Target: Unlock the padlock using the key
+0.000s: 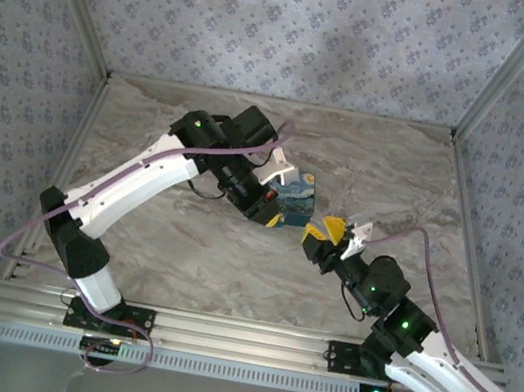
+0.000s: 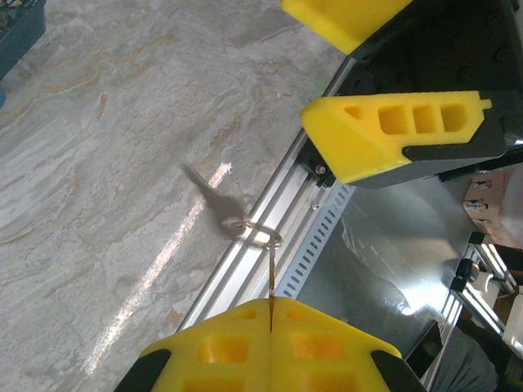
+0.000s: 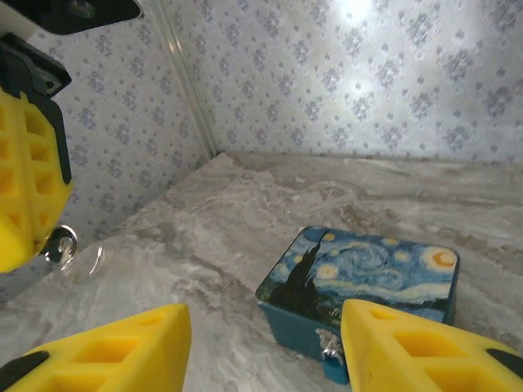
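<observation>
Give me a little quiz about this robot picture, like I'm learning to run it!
1. True or false: the right end effector is clamped on the painted box.
2. What does the left end effector pinch? A) a spoon B) the key set C) a sock
3. Fill in: the padlock hangs on the box's side, and the lid is ___.

Key: 1 false, its jaws stand open short of the box; 2 B; 3 shut.
</observation>
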Available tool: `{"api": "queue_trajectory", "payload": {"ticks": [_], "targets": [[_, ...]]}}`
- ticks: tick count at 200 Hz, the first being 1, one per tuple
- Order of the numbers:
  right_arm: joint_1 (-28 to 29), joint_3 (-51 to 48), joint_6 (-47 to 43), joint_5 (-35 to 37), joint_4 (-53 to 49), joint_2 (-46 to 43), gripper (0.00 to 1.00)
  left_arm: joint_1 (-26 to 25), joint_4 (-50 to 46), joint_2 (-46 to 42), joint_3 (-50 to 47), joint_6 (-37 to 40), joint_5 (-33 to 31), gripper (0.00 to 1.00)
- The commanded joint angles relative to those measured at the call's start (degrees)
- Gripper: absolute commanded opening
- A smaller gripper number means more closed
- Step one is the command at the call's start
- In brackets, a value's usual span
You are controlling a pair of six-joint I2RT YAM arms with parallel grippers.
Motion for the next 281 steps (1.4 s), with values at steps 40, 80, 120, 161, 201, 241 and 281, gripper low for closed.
{"api": "queue_trajectory", "payload": {"ticks": [40,80,120,161,201,241,281], "targets": [[-16.95,7.36,15.24,-39.13,6.47,9.75,0.54,-1.44,-2.84,1.09,3.69,2.88,-0.63,0.0],[-22.67,9.53,23.41,-53.19,17.36,16.44,0.52,-1.52,-2.66,0.57,3.52,3.31,-0.44,0.0],[-21.47,11.29,24.22,-58.83,19.03,20.07,0.54,-1.54,-2.31,0.05,3.42,3.75,-0.28,0.0],[-19.08,12.84,20.32,-58.57,14.0,21.26,0.55,-1.54,-1.96,-0.32,3.17,3.84,-0.26,0.0],[-18.27,13.0,18.03,-58.62,12.45,22.07,0.51,-1.52,-1.62,-1.1,2.87,3.92,-0.48,0.0],[-18.33,13.04,17.51,-59.25,11.91,22.74,0.41,-1.53,-1.07,-1.88,2.44,3.67,-0.6,0.0],[-18.29,13.08,17.49,-59.94,12.4,22.67,0.27,-1.54,-0.62,-2.32,2.07,3.53,-0.44,0.0]]}}
